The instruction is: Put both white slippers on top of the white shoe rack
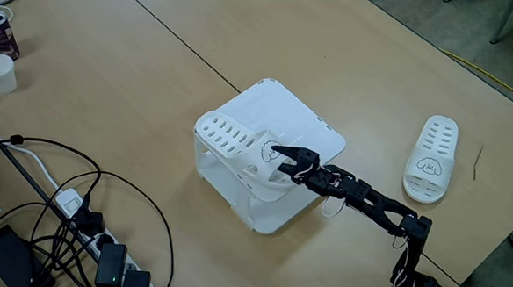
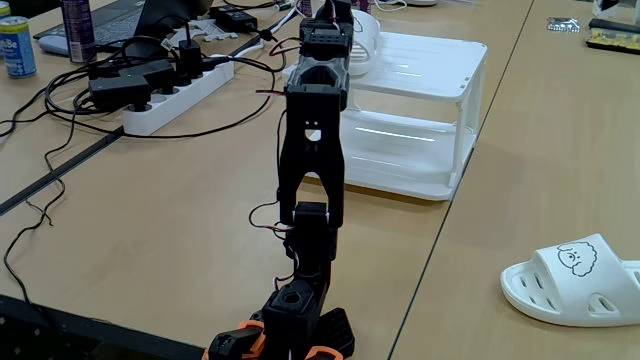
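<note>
I read the gripper as part open around the strap of one white slipper, which is over the white shoe rack, its long axis running up-left from the fingers. The second slipper lies on the table, well behind the fingers, beside the arm.

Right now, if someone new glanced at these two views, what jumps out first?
The black arm stretched over the white rack at table centre, its jaws part open around the strap of one white slipper at the rack's top. The second slipper lies alone on the table, to the right in both fixed views. A tangle of black cables and a power strip sits on the table by the rack.
</note>
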`<action>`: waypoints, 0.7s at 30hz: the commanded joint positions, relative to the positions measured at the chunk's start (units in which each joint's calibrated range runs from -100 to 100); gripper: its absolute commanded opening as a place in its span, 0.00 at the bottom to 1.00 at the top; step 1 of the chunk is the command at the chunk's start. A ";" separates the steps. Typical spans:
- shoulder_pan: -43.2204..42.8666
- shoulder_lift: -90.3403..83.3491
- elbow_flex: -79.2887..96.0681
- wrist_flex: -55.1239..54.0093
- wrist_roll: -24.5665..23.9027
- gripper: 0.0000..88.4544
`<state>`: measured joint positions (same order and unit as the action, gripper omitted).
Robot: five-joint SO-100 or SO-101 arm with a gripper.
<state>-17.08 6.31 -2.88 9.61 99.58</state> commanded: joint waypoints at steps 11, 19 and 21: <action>-0.36 -8.71 11.67 0.05 0.42 0.21; -0.27 -15.44 16.54 0.05 0.42 0.21; -0.11 -16.78 17.17 0.05 0.42 0.21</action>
<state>-16.93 -4.99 14.56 9.96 99.58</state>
